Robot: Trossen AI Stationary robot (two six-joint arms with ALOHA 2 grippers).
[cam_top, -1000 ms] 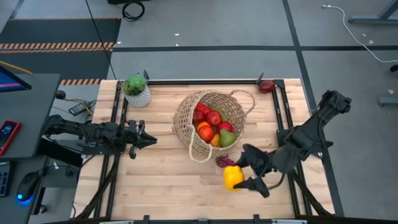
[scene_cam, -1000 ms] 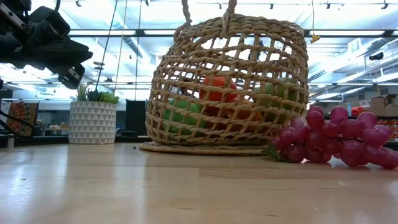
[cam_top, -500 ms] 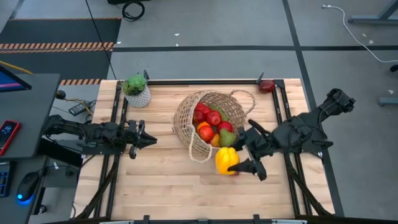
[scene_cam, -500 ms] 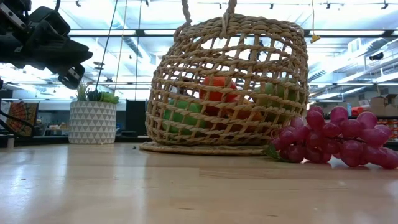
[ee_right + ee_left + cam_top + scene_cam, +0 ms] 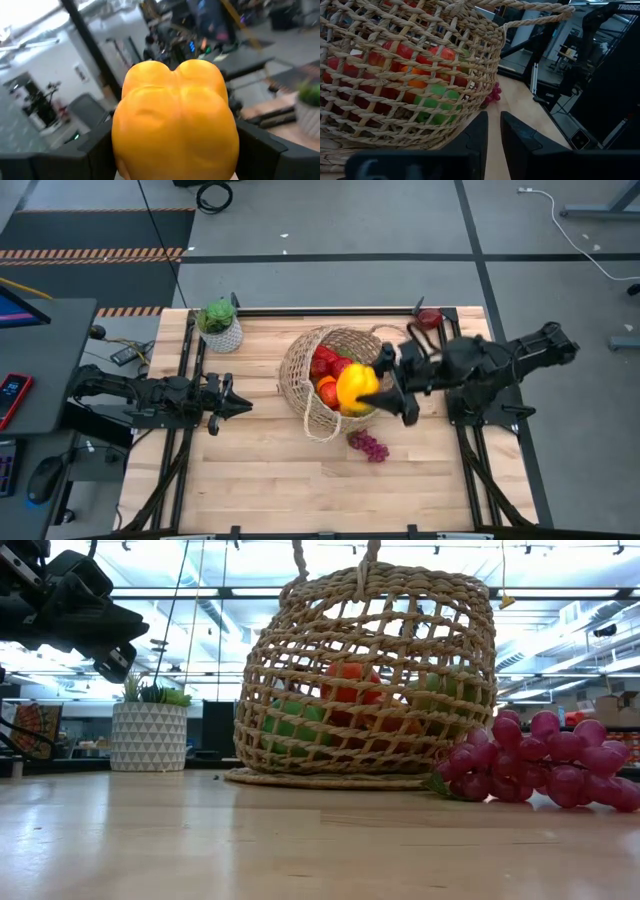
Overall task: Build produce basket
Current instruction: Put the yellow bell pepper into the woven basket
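Now the yellow pepper (image 5: 356,385) is gripped by the right claw (image 5: 385,387) right over the basket (image 5: 300,365) mouth. It looks light, rigid and glossy, so slipping is likely; the broad shoulders are best squeezed. Grapes (image 5: 368,445) lie just beside the basket, soft, best taken by the stem. The left claw (image 5: 232,402) is clenched empty, well apart from the basket.

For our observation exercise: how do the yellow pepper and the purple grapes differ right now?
The yellow pepper is held in the right pincer above the basket; the purple grapes lie on the table beside it. The pepper is one smooth lump, the grapes a cluster. Neither is in the basket yet.
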